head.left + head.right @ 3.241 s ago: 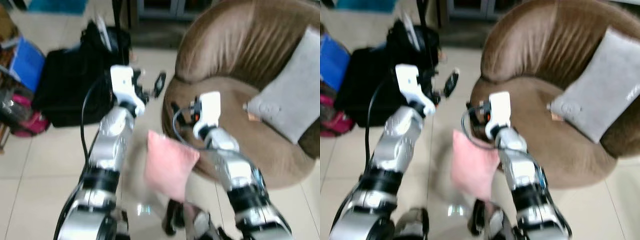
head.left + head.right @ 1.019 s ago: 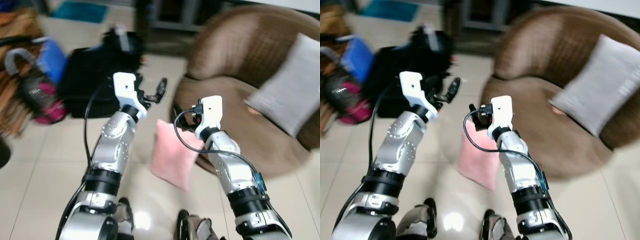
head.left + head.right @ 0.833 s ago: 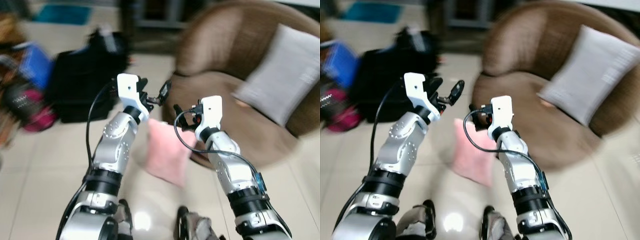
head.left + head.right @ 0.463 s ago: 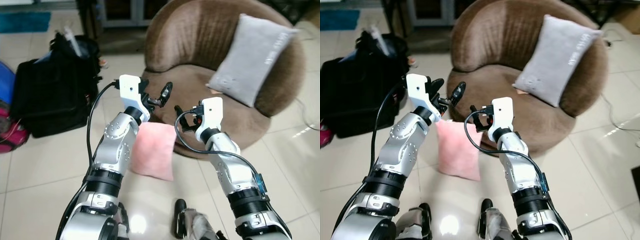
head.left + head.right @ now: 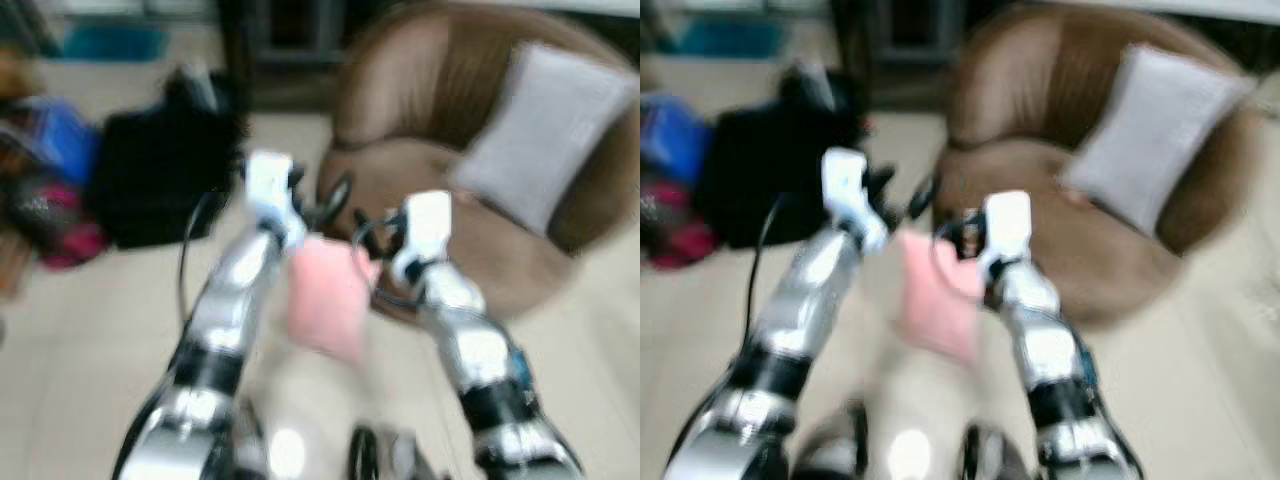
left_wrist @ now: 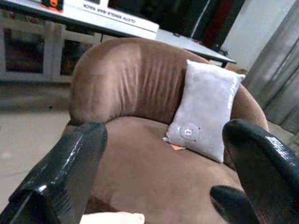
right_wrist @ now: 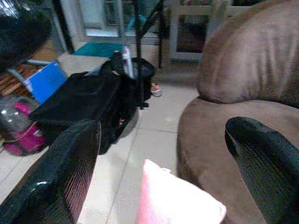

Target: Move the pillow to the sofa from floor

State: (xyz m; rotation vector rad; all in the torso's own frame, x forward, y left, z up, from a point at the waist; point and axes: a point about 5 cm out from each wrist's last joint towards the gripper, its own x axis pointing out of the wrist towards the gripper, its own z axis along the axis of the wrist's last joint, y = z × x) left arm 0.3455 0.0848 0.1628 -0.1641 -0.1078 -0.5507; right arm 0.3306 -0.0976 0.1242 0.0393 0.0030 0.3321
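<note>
Both grippers hang raised in front of me, fingers spread wide with nothing between them. My left gripper (image 6: 159,172) has its two black fingers (image 6: 60,172) set far apart, looking toward the brown sofa (image 6: 117,88), where a grey cushion (image 6: 203,112) leans upright against the backrest. My right gripper (image 7: 163,177) is just as broadly parted, its fingers (image 7: 60,177) framing a black bag (image 7: 84,102) on the pale tiled floor (image 7: 149,126), with a blue item (image 7: 44,81) and a pink-and-grey object (image 7: 21,133) further off beside it.

From my head camera, which is blurred, the pink pillow (image 5: 325,295) stands upright on the floor (image 5: 90,330) between my two silver arms, below and just short of the grippers, right at the front edge of the sofa (image 5: 440,130). Whether it touches the sofa base I cannot tell through the blur. Neither gripper touches it. A corner of the pillow (image 7: 175,198) sits low in the right wrist camera, beside the sofa's rounded seat (image 7: 219,130), and a pale edge of it (image 6: 112,217) shows at the margin of the left wrist camera.

The black bag (image 5: 160,170) lies well to my left of the sofa, with the blue and pink items (image 5: 45,190) beyond it.
</note>
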